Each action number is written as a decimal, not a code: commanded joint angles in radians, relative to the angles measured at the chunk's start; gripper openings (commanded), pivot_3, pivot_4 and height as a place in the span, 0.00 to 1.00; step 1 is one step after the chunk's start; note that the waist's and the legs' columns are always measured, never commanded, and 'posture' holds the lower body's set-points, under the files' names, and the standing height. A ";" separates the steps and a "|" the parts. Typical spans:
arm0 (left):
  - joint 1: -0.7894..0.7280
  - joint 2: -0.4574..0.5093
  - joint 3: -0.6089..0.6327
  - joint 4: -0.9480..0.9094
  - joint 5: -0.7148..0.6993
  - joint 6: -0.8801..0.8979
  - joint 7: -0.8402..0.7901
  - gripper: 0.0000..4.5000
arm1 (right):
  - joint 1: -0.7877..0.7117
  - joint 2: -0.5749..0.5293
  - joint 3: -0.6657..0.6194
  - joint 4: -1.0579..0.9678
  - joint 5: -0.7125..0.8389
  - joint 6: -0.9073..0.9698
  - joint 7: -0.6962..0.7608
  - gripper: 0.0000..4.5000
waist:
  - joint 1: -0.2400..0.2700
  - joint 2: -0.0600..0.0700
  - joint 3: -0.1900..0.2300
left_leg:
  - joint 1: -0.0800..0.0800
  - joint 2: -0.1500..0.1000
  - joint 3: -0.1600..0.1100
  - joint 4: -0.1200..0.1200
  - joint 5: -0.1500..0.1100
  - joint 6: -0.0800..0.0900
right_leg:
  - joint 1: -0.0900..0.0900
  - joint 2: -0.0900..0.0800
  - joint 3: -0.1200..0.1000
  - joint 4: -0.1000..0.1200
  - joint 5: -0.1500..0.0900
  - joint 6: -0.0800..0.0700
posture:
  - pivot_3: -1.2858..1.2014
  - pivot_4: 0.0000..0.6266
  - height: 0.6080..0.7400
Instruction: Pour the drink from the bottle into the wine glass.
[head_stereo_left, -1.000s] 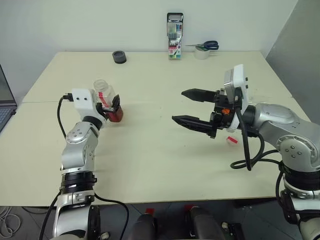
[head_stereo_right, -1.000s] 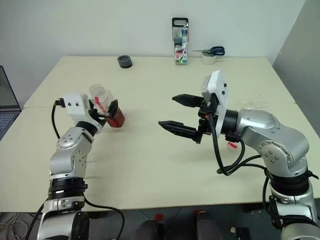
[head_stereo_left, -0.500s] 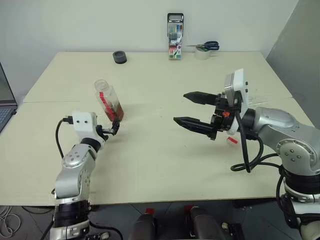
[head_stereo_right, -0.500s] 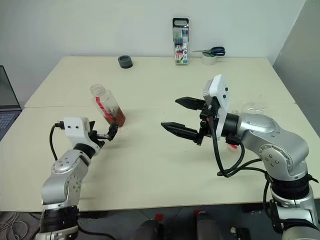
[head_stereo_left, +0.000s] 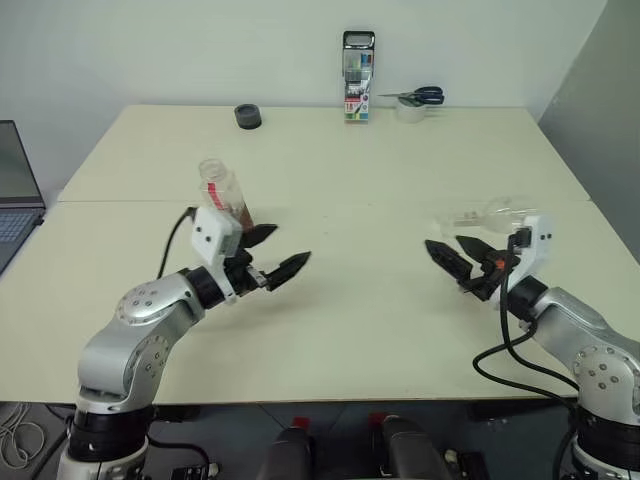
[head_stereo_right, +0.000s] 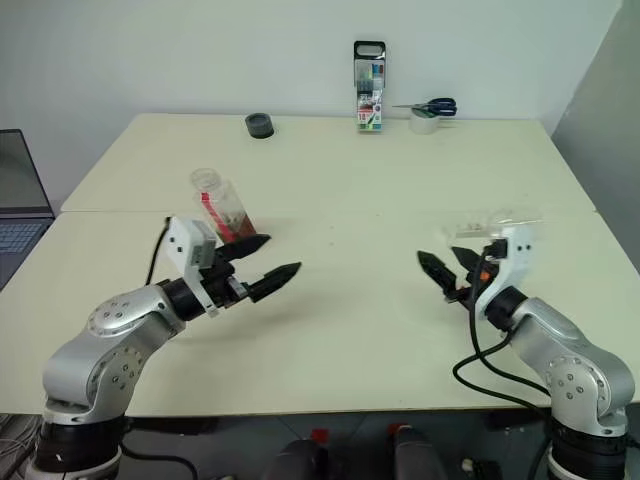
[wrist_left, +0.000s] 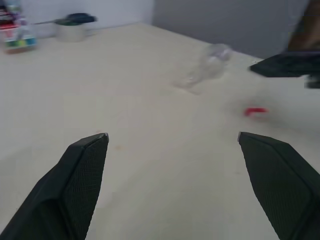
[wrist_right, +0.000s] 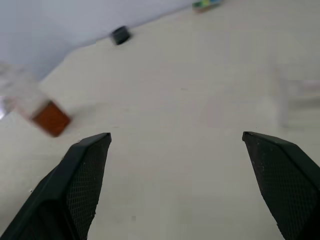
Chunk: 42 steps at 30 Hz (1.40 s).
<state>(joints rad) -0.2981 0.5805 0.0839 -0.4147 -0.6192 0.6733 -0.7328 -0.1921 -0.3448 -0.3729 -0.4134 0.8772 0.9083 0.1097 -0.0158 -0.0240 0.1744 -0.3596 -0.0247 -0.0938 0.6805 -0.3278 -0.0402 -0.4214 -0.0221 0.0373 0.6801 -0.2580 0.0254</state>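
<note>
Pour isn't done: bottle (head_stereo_left: 224, 193) stands uncapped, drink (head_stereo_right: 229, 222) inside, wine glass (head_stereo_left: 487, 214) on its side. Left gripper (head_stereo_left: 276, 254) and right gripper (head_stereo_left: 455, 255) are both wide, empty.

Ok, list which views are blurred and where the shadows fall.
Left wrist view: wine glass and right gripper smeared soft. Right wrist view: bottle a motion-blurred streak. Both eye views: sharp, even light, with a soft shadow on the table under the left gripper.

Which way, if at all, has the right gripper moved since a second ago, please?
Yes. Against the pen case at the table's far edge, the right gripper has sunk and swung towards the robot's right.
</note>
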 joint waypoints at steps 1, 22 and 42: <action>-0.071 0.020 -0.043 0.019 -0.038 0.008 -0.093 0.99 | -0.067 0.066 -0.090 0.097 0.023 -0.033 -0.126 1.00 | -0.011 0.001 0.000 | 0.000 0.001 0.000 0.000 0.000 0.000 | 0.000 0.000 0.000 0.000 0.000 0.000 | 0.52 0.24 1.00; -0.186 0.025 -0.095 0.193 0.028 -0.077 -0.236 0.99 | -0.583 0.137 -0.272 1.033 0.011 -0.354 -0.119 1.00 | -0.036 0.003 0.000 | 0.004 0.002 0.012 -0.002 -0.003 0.005 | -0.001 0.002 0.004 0.001 0.001 -0.001 | 0.52 0.24 1.00; -0.197 0.043 -0.092 0.206 0.037 -0.087 -0.247 1.00 | -0.853 0.067 -0.286 1.604 -0.141 -0.618 0.065 0.96 | -0.051 0.003 0.000 | 0.005 0.003 0.012 -0.002 -0.003 0.005 | 0.000 0.002 0.006 0.001 0.001 -0.001 | 0.52 0.24 1.00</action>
<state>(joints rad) -0.4826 0.6129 -0.0319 -0.1917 -0.5830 0.6039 -0.9731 -1.0404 -0.2698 -0.6494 1.1597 0.7523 0.3038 0.1764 -0.0671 -0.0213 0.1747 -0.3542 -0.0217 -0.0821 0.6788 -0.3305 -0.0352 -0.4214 -0.0206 0.0432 0.6808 -0.2571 0.0247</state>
